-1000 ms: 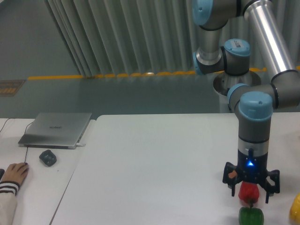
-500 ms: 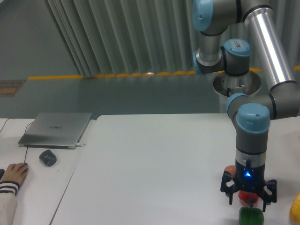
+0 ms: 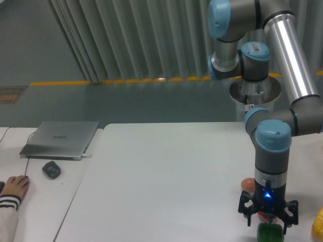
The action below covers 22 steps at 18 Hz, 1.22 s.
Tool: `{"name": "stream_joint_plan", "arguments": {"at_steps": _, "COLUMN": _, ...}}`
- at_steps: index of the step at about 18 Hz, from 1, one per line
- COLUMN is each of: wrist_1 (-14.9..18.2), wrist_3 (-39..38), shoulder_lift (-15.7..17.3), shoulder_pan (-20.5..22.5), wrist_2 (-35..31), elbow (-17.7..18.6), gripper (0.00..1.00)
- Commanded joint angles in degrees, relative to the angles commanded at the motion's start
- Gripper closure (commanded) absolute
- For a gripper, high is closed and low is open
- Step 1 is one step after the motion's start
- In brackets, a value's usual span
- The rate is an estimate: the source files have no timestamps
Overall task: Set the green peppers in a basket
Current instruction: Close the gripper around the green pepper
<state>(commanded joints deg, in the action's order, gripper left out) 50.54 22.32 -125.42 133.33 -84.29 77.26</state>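
Note:
The green pepper (image 3: 270,233) is glossy and lobed and lies at the table's front edge, partly cut off by the bottom of the frame. My gripper (image 3: 269,218) hangs straight above it, its black fingers spread wide on either side of the pepper's top, open. The basket is out of view.
A red pepper (image 3: 262,215) lies just behind the gripper, mostly hidden by it. An orange-red item (image 3: 247,182) peeks out to its left. A yellow pepper (image 3: 318,225) is at the right edge. A laptop (image 3: 60,139), a mouse (image 3: 51,169) and a person's hand (image 3: 15,186) are on the left.
The gripper has come down and forward from over the red pepper to just above the green pepper. The red pepper is now mostly covered.

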Motion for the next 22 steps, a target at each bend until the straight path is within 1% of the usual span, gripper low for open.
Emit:
{"name": "stream_joint_plan", "arguments": {"at_steps": 6, "wrist_1": 0.0, "wrist_3": 0.3, "shoulder_lift": 0.0, "shoulder_pan": 0.0, "wrist_2": 0.0, "elbow": 0.4, "gripper": 0.00}}
{"name": "stream_joint_plan", "arguments": {"at_steps": 7, "wrist_1": 0.0, "wrist_3": 0.4, "shoulder_lift": 0.0, "shoulder_pan": 0.0, "wrist_2": 0.0, "elbow": 0.5, "gripper": 0.03}}
{"name": "stream_joint_plan", "arguments": {"at_steps": 8, "wrist_1": 0.0, "wrist_3": 0.3, "shoulder_lift": 0.0, "shoulder_pan": 0.0, "wrist_2": 0.0, "elbow": 0.5, "gripper": 0.11}}
{"name": "stream_joint_plan", "arguments": {"at_steps": 10, "wrist_1": 0.0, "wrist_3": 0.4, "shoulder_lift": 0.0, "shoulder_pan": 0.0, "wrist_2": 0.0, "elbow": 0.5, "gripper": 0.22}}
{"name": "stream_joint_plan", "arguments": {"at_steps": 11, "wrist_1": 0.1, "wrist_3": 0.4, "shoulder_lift": 0.0, "shoulder_pan": 0.0, "wrist_2": 0.0, "elbow": 0.5, "gripper": 0.25}}
{"name": "stream_joint_plan", "arguments": {"at_steps": 12, "wrist_1": 0.1, "wrist_3": 0.3, "shoulder_lift": 0.0, "shoulder_pan": 0.0, "wrist_2": 0.0, "elbow": 0.5, "gripper": 0.30}}
{"name": "stream_joint_plan", "arguments": {"at_steps": 13, "wrist_1": 0.1, "wrist_3": 0.1, "shoulder_lift": 0.0, "shoulder_pan": 0.0, "wrist_2": 0.0, "elbow": 0.5, "gripper": 0.38}}
{"name": "stream_joint_plan", "arguments": {"at_steps": 14, "wrist_1": 0.1, "wrist_3": 0.3, "shoulder_lift": 0.1, "shoulder_pan": 0.0, "wrist_2": 0.0, "elbow": 0.6, "gripper": 0.41}}
{"name": "stream_joint_plan", "arguments": {"at_steps": 17, "wrist_1": 0.3, "wrist_3": 0.0, "shoulder_lift": 1.1, "shoulder_pan": 0.3, "wrist_2": 0.1, "elbow": 0.2, "gripper": 0.45}}
{"name": "stream_joint_plan", "arguments": {"at_steps": 20, "wrist_1": 0.8, "wrist_3": 1.1, "shoulder_lift": 3.9, "shoulder_pan": 0.6, "wrist_2": 0.1, "elbow": 0.3, "gripper": 0.45}}
{"name": "stream_joint_plan", "arguments": {"at_steps": 21, "wrist_1": 0.8, "wrist_3": 2.8, "shoulder_lift": 4.7, "shoulder_pan": 0.8, "wrist_2": 0.0, "elbow": 0.6, "gripper": 0.45}}
{"name": "stream_joint_plan", "arguments": {"at_steps": 22, "wrist_1": 1.5, "wrist_3": 5.6, "shoulder_lift": 5.5, "shoulder_pan": 1.0, "wrist_2": -0.2, "elbow": 0.9, "gripper": 0.45}}
